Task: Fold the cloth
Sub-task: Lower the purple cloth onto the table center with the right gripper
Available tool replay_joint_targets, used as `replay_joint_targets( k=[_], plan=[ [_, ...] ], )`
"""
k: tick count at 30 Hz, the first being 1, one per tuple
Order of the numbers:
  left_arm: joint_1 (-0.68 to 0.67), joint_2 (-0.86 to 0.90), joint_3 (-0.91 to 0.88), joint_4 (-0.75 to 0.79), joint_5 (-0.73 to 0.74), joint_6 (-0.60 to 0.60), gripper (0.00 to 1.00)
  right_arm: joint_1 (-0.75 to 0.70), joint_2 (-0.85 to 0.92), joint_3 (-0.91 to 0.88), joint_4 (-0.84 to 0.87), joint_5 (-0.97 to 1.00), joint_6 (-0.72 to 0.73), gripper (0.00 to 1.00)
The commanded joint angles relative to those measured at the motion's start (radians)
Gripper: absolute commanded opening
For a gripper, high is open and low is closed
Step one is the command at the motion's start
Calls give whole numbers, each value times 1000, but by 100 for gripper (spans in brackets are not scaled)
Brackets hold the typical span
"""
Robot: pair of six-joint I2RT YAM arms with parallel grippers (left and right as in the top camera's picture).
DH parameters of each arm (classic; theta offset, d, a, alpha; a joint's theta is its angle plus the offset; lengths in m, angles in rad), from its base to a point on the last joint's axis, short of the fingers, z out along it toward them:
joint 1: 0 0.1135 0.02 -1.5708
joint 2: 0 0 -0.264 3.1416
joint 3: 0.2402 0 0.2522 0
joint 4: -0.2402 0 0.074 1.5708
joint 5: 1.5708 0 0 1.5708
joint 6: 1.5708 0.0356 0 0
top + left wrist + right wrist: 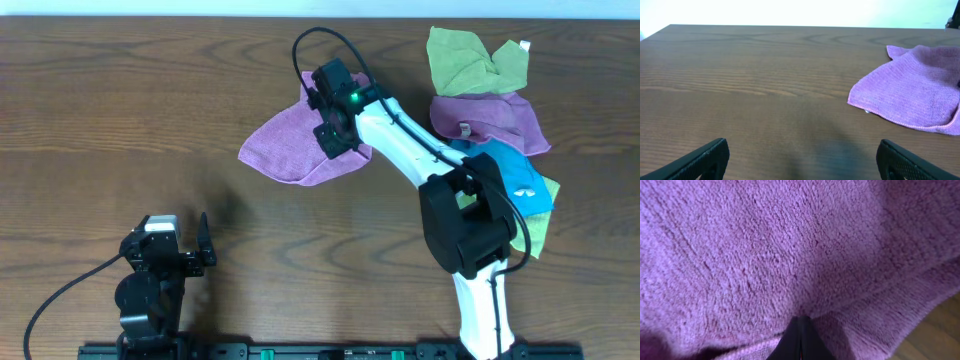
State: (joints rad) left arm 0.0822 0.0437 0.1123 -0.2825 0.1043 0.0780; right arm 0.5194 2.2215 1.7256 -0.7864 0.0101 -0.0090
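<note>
Dark wood bench. Cloth lies mid-bench, bunched, not yet folded. Your right gripper pinches its right side, jaws closed on cloth, ready to pull. Left gripper waits near you, jaws open.

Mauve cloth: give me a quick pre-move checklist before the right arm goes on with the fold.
1. Right gripper shut on the cloth: ok, fingers pressed together in fabric.
2. Cloth apart from the pile of other cloths: ok.
3. Cloth lying flat: not ok, it is bunched and partly lifted.
4. Left gripper open and off the cloth: ok.
5. How much fabric is pinched: cannot tell.
</note>
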Motion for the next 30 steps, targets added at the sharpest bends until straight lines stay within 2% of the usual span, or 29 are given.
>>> replay_joint_targets(
  k=[1, 6, 14, 18, 23, 30],
  plan=[
    [-4, -5, -23, -11, -7, -7, 95, -6, 6, -37, 32, -15, 24, 1],
    [-4, -5, -23, -11, -7, -7, 95, -3, 6, -69, -5, -16, 43, 1],
    [-4, -5, -23, -11, -7, -7, 95, -2, 6, -72, -193, -21, 135, 1],
    [-4, -5, -23, -11, -7, -7, 95, 3, 6, -71, -283, -85, 149, 1],
    [-4, -5, -23, -11, -7, -7, 96, 3, 6, -25, -410, -163, 216, 1],
    [-4, -5, -23, -11, -7, -7, 95, 3, 6, 87, -564, -178, 222, 1]
  ],
)
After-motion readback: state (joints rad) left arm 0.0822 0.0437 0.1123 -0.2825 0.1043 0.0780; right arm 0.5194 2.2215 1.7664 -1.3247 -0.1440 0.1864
